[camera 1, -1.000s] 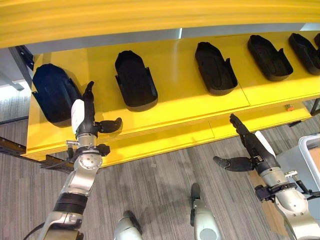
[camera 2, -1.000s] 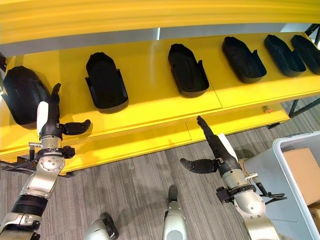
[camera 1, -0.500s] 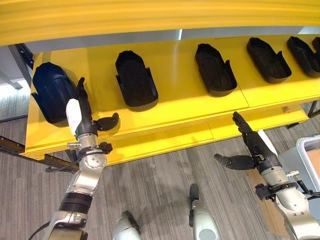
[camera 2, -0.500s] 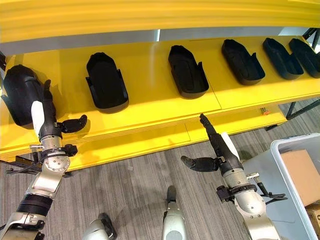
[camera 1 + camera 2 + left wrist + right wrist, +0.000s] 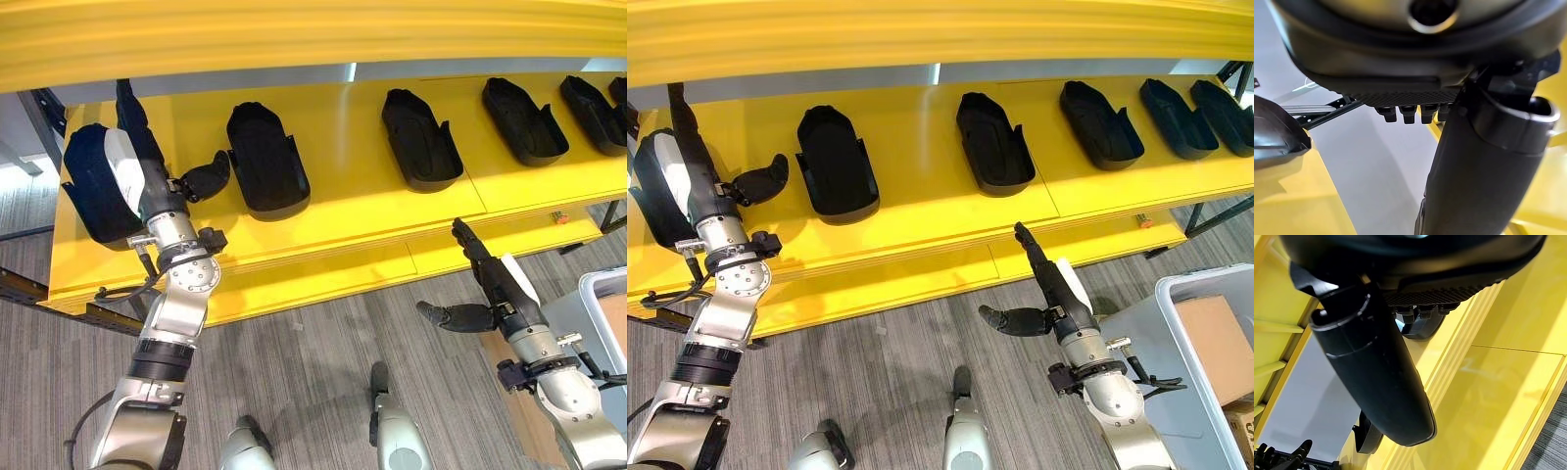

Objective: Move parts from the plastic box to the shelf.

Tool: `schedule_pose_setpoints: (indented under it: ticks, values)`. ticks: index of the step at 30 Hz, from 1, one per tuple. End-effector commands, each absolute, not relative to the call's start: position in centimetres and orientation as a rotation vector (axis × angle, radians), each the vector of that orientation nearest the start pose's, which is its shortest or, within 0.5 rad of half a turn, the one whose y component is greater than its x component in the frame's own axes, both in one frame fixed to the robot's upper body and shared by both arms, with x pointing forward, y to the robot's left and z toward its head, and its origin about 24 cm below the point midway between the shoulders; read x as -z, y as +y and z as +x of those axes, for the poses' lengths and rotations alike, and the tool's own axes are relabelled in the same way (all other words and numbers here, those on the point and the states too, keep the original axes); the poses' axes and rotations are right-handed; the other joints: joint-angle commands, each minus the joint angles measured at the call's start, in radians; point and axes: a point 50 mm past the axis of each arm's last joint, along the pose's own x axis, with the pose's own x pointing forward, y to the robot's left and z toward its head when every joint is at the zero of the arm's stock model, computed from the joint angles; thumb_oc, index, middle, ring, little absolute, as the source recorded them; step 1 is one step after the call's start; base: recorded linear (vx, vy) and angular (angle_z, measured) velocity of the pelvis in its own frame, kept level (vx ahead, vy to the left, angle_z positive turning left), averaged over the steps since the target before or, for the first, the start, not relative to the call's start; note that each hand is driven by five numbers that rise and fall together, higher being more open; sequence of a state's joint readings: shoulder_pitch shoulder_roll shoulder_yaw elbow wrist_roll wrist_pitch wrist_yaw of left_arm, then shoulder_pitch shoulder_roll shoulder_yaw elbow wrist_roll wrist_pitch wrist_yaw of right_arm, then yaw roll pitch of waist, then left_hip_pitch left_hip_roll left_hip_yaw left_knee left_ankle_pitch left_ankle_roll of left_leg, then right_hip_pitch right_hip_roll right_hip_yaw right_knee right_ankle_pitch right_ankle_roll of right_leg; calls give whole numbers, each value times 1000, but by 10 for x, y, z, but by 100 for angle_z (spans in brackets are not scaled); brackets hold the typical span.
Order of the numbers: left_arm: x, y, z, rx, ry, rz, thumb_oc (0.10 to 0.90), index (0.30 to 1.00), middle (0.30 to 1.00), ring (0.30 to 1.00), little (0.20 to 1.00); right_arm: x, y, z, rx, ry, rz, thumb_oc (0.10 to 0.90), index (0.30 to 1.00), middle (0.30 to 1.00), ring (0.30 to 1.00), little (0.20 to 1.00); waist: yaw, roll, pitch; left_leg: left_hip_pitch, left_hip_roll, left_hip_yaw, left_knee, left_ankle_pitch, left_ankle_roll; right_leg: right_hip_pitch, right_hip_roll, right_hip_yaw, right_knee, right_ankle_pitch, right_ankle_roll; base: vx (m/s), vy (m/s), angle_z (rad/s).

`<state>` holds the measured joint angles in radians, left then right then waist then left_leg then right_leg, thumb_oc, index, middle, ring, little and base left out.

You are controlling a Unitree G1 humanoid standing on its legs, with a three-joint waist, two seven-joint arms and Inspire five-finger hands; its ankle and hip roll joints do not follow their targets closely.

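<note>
Floor: grey wood-look planks (image 5: pixel 313 333) run under the front of the rack.
Shelf: long yellow shelf (image 5: pixel 353 211) with a yellow beam overhead and a grey back wall behind it.
Parts: six black moulded parts sit in a row on the shelf, all apart from each other. The leftmost part (image 5: pixel 98 181) is at the shelf's left end, then a second part (image 5: pixel 265 157), a middle part (image 5: pixel 421 137), and three more off to the right (image 5: pixel 1102 122), (image 5: pixel 1176 117), (image 5: pixel 1227 116).
Left hand: the left hand (image 5: pixel 132 166) is up over the shelf, just right of the leftmost part, fingers straight and pointing at the back wall, thumb (image 5: pixel 208 176) sticking out toward the second part. Nothing in it. Can't tell if it touches the leftmost part.
Right hand: the right hand (image 5: pixel 490 289) hangs in front of the shelf's front edge, over the floor, fingers straight, thumb out sideways, holding nothing.
Plastic box: grey plastic box (image 5: pixel 1176 323) at lower right, with a brown cardboard piece (image 5: pixel 1215 338) inside.
</note>
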<state>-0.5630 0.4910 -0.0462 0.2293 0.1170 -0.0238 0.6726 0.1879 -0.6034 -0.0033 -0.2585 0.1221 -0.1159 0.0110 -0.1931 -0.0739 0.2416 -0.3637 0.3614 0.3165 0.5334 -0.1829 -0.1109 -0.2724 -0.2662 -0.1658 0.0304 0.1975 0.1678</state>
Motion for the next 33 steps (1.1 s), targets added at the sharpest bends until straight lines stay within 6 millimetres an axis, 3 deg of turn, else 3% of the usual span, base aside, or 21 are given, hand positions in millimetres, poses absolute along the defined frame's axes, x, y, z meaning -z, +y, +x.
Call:
schedule_pose_setpoints:
  ticks: [1,2,3,6,7,12,14,15,16,17,30,33]
  values:
    - [-245,229,333,-681,-757,338,900,1000,1000,1000,1000,-146,-234,219,-110,-407,-514,900,1000,1000,1000,1000,5,1,-101,-3,63,-76,-90,103,-56,162,-87,10,25,-89,55,0,0,0]
    - [-243,230,336,-677,-730,287,900,1000,1000,1000,1000,-146,-235,220,-111,-405,-517,900,1000,1000,1000,1000,2,-1,-96,-9,61,-65,-90,124,-43,154,-91,6,25,-74,48,0,0,0]
    - [-240,230,338,-672,-710,266,900,1000,1000,1000,1000,-145,-235,220,-113,-400,-518,900,1000,1000,1000,1000,2,2,-101,0,62,-75,-90,105,-56,164,-87,11,25,-89,54,0,0,0]
    - [-237,233,342,-672,-675,214,900,1000,1000,1000,1000,-144,-234,220,-122,-394,-520,900,1000,1000,1000,1000,-1,0,-100,-6,60,-64,-95,127,-43,156,-90,6,22,-74,48,2,3,-1]
    - [-233,234,344,-672,-651,200,900,1000,1000,1000,1000,-144,-233,220,-124,-391,-521,900,1000,1000,1000,1000,0,3,-105,5,61,-73,-95,107,-57,167,-87,9,22,-90,55,0,0,0]
    - [-221,239,350,-669,-574,148,900,1000,1000,1000,1000,-144,-234,219,-128,-384,-523,900,1000,1000,1000,1000,-5,2,-107,11,57,-68,-101,111,-58,169,-88,11,23,-92,55,0,1,-1]
    - [-218,240,351,-665,-558,120,900,1000,1000,1000,1000,-144,-235,219,-125,-383,-523,900,1000,1000,1000,1000,-7,-1,-103,2,55,-58,-102,133,-45,160,-93,8,23,-76,49,-39,1,0]
    - [-217,241,352,-666,-553,97,900,1000,1000,1000,1000,-144,-235,218,-126,-381,-521,900,1000,1000,1000,1000,-7,2,-107,10,57,-67,-100,113,-58,169,-88,13,22,-92,55,0,0,0]
    - [-215,242,353,-665,-532,57,900,1000,1000,1000,1000,-143,-233,218,-132,-379,-519,900,1000,1000,1000,1000,-10,-2,-103,1,55,-57,-104,135,-46,160,-92,9,21,-76,48,66,-6,0]
    - [-214,242,354,-664,-529,28,900,1000,1000,1000,1000,-142,-233,218,-133,-375,-519,900,1000,1000,1000,1000,-9,1,-105,10,59,-67,-101,114,-60,170,-87,12,20,-93,55,0,0,0]
    - [-214,247,364,-698,-476,-144,900,1000,1000,1000,1000,-143,-230,218,-150,-381,-511,900,1000,1000,1000,1000,-13,-1,-100,15,58,-64,-105,118,-62,169,-86,15,22,-94,54,5,-1,0]
    - [-222,253,362,-742,-501,-151,900,1000,1000,1000,1000,-144,-232,218,-144,-383,-521,900,1000,1000,1000,1000,-14,-4,-98,16,58,-64,-106,119,-63,169,-85,16,21,-95,55,0,0,0]
